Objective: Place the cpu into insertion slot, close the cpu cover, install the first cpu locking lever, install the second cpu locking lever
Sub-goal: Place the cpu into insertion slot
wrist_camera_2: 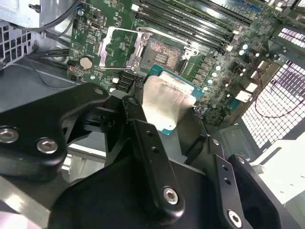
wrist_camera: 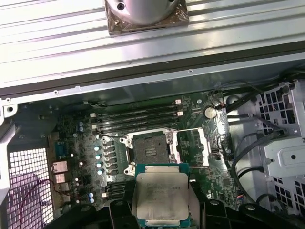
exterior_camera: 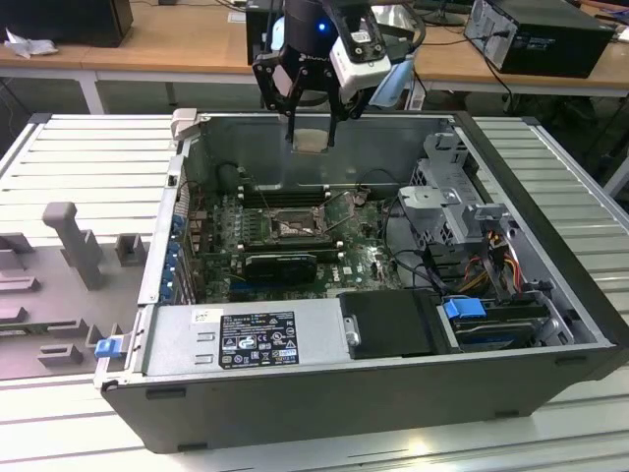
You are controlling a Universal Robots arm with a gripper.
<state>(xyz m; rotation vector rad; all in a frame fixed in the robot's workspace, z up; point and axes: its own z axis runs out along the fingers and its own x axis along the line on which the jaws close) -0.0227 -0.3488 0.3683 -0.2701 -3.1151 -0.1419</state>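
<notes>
Metal of a pale beige-silver tone covers the top of the small flat square cpu (exterior_camera: 311, 141) (wrist_camera_2: 167, 100) (wrist_camera: 161, 198), and both wrist views show a thin teal-green rim around that plate. The top is faintly smudged. The cpu lies level and hangs in the air, not in the socket.

The black two-fingered tool (exterior_camera: 312, 138) (wrist_camera_2: 167, 131) (wrist_camera: 162, 217) pinches the cpu by two opposite edges, one finger on each side. In the exterior view the tool points straight down with its fingers vertical. It sits just inside the case edge that runs along the long black memory slots (exterior_camera: 285, 197) (wrist_camera: 136, 117). A white camera block (exterior_camera: 356, 54) sits on the wrist at the exterior view's right.

Below, the square dark insertion slot (exterior_camera: 293, 225) (wrist_camera_2: 164, 53) (wrist_camera: 148, 150) with its metal rim lies bare at the middle of the green motherboard (exterior_camera: 364, 261) (wrist_camera_2: 90, 28) (wrist_camera: 76, 138). The thin square metal cpu cover (wrist_camera_2: 121, 45) (wrist_camera: 193, 148) is swung open. It lies beside the slot, on the side toward a round silver coin cell (wrist_camera_2: 86, 62) (wrist_camera: 208, 112).

The board lies inside an open grey metal computer case (exterior_camera: 295, 393), which rests on the slatted grey desk (exterior_camera: 88, 157).
</notes>
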